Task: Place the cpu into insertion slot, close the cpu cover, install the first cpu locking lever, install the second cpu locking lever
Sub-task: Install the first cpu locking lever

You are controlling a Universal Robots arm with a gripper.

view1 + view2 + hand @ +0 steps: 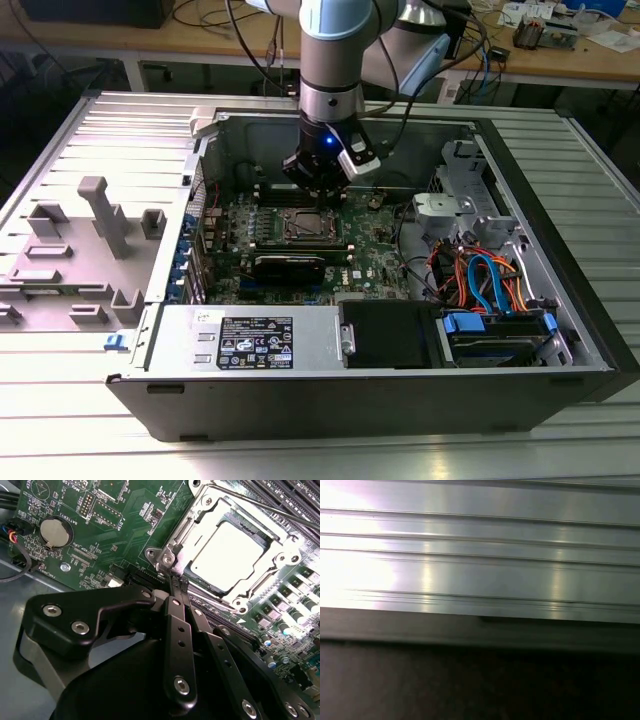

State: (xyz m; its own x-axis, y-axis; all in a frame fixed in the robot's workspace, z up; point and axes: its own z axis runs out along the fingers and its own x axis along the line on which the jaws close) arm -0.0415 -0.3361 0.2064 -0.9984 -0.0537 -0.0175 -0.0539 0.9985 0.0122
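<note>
The cpu (227, 555), a flat square chip with a bright silver top, lies in the insertion slot (305, 226) on the green board. The cpu cover (215, 507), a silver frame with a cut-out middle, lies flat around it. A thin metal locking lever (270, 507) runs along one side of the socket. My gripper (179, 583) is shut with nothing between its black fingers. Its tips sit just off the socket's corner bracket (167, 559). In the exterior view the gripper (318, 200) hangs straight down inside the open computer case, right over the slot's back edge.
A coin battery (53, 532) and long black memory slots (295, 495) flank the socket. A black card (290, 268), the power supply (250, 340) and coloured cables (480, 280) crowd the case. Grey fixtures (100, 215) stand at the exterior view's left. Ribbed aluminium (480, 555) shows in the first wrist view.
</note>
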